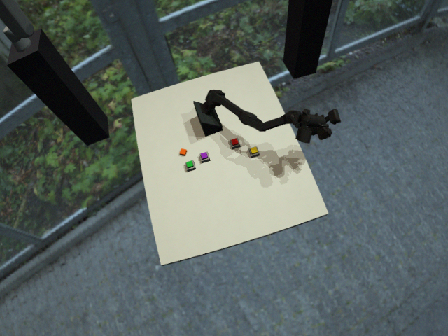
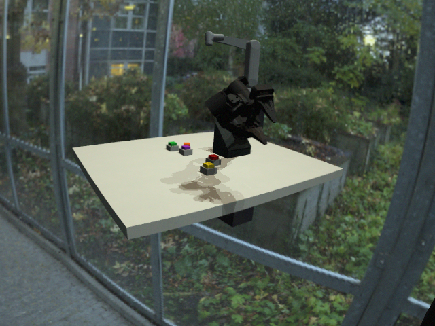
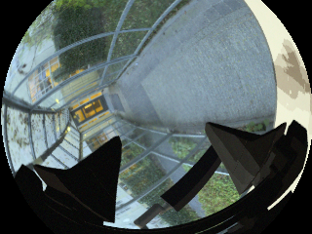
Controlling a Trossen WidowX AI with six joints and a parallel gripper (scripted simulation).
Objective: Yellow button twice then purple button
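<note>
The table's near edge (image 2: 168, 224) sits low in the exterior frame, with wide bare top before the yellow button (image 2: 208, 164). The purple button (image 2: 185, 147) stands further back, left of centre. The gripper (image 1: 318, 126) hangs wide open and holds nothing, past the table's right edge in the top frame; no writing is readable.

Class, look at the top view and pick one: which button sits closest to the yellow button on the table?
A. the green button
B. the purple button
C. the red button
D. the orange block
C: the red button sits right beside the yellow button, while the purple button and the green button lie farther off across the table.
</note>
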